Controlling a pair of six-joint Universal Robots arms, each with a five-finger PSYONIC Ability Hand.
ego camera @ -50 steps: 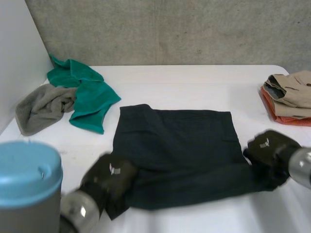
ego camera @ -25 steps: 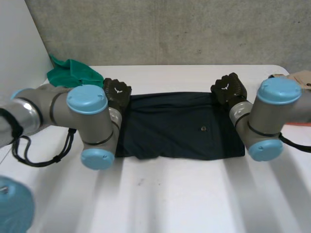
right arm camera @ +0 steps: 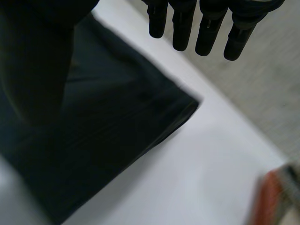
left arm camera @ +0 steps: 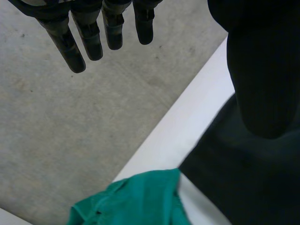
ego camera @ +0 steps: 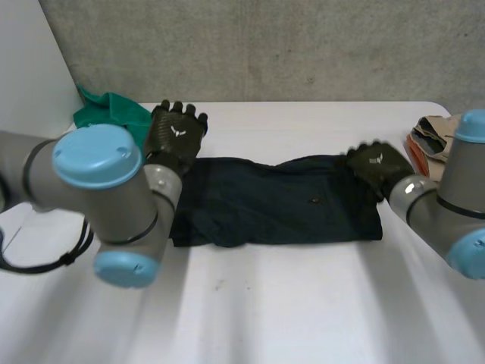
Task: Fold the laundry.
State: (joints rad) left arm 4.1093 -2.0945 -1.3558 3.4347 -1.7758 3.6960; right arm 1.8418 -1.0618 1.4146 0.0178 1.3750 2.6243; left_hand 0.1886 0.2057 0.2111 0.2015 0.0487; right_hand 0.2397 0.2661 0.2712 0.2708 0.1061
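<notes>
A dark garment (ego camera: 273, 205) lies folded in half across the middle of the white table (ego camera: 303, 303), a small button showing on its upper layer. My left hand (ego camera: 176, 136) hovers just past the garment's far left corner, fingers straight and spread, holding nothing. In the left wrist view its fingers (left arm camera: 93, 37) hang free in the air, with the dark garment (left arm camera: 243, 187) below the thumb. My right hand (ego camera: 375, 165) is at the far right corner of the garment. Its fingers (right arm camera: 206, 28) are straight and empty above the garment's corner (right arm camera: 108, 117).
A green cloth (ego camera: 114, 106) lies at the far left behind my left arm, and the same green cloth (left arm camera: 136, 201) sits beside the garment's corner. Folded tan and orange clothes (ego camera: 432, 140) are stacked at the right edge. A grey wall backs the table.
Both hands carried the garment's near edge over to its far edge, folding it in half. They then opened and let go; the left hand has lifted away.
</notes>
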